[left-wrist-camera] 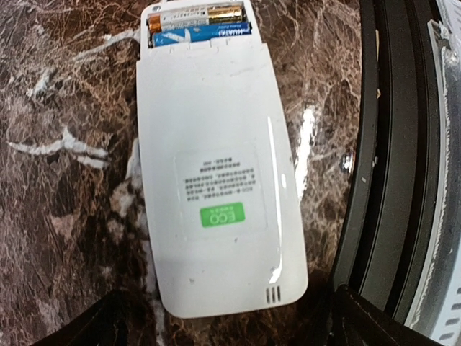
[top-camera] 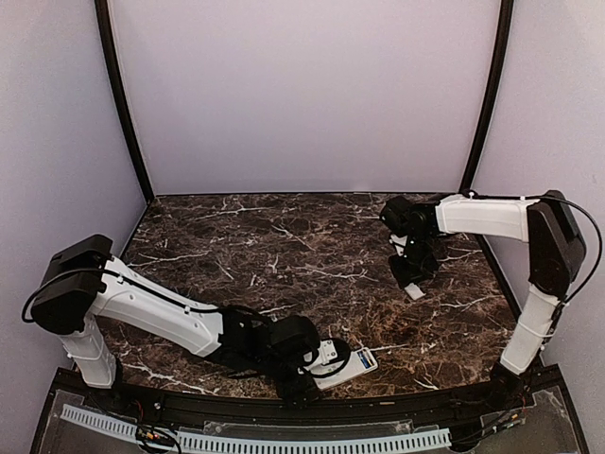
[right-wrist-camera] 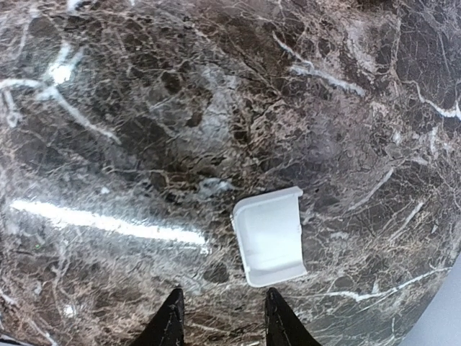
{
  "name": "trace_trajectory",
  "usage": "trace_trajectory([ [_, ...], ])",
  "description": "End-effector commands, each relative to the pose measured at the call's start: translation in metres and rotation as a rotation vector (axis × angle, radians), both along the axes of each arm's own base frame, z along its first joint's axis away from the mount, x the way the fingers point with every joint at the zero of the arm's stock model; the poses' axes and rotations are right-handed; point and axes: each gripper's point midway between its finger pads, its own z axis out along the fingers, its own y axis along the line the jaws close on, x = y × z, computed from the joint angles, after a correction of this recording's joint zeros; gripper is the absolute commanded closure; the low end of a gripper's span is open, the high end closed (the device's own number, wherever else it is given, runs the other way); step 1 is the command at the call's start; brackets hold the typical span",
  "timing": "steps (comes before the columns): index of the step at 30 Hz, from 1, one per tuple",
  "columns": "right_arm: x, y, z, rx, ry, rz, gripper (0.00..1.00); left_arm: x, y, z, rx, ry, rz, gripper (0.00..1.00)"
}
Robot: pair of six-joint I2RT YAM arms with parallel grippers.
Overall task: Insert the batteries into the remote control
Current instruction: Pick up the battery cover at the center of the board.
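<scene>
The white remote control (left-wrist-camera: 216,173) lies face down on the marble, a green ECO sticker on its back. Its battery bay at the far end is uncovered and holds two batteries side by side, a blue one (left-wrist-camera: 202,34) and a gold and white one (left-wrist-camera: 194,16). My left gripper (left-wrist-camera: 230,321) is open, its fingers standing either side of the remote's near end. In the top view the remote (top-camera: 354,364) lies near the front edge by the left gripper (top-camera: 317,367). My right gripper (right-wrist-camera: 222,317) is closing and empty, just short of a white battery cover (right-wrist-camera: 270,236) lying inside up.
The black rail of the table's front edge (left-wrist-camera: 389,180) runs close along the remote's right side. The cover (top-camera: 415,292) lies at the right of the marble table (top-camera: 284,246), below the right gripper (top-camera: 413,272). Pale walls enclose the table.
</scene>
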Motion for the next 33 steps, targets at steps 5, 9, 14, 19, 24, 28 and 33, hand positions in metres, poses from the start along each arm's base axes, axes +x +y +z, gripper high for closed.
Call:
trace_trajectory([
  [5, 0.017, -0.02, -0.027, -0.094, 0.033, 0.051, 0.69, 0.003, 0.031, 0.016, 0.055, -0.035, 0.021, 0.02],
  [9, 0.013, -0.019, -0.039, -0.079, 0.061, 0.066, 0.72, 0.004, 0.03, 0.032, 0.009, -0.048, 0.022, 0.02],
  [14, 0.011, -0.016, -0.055, -0.053, 0.099, 0.092, 0.76, 0.006, 0.028, 0.051, -0.048, -0.074, 0.019, 0.02],
  [19, 0.007, -0.016, -0.063, -0.038, 0.124, 0.098, 0.86, 0.008, 0.033, 0.061, -0.063, -0.094, 0.031, 0.02],
  [24, 0.0, -0.009, -0.064, 0.012, 0.155, 0.118, 1.0, 0.011, 0.037, 0.073, -0.101, -0.119, 0.045, 0.02],
  [28, -0.007, 0.011, -0.049, 0.13, 0.161, 0.171, 1.0, 0.013, 0.038, 0.09, -0.166, -0.147, 0.053, 0.02],
  [33, -0.024, 0.051, -0.006, 0.344, 0.145, 0.286, 1.0, 0.024, 0.045, 0.113, -0.243, -0.232, 0.084, 0.02],
])
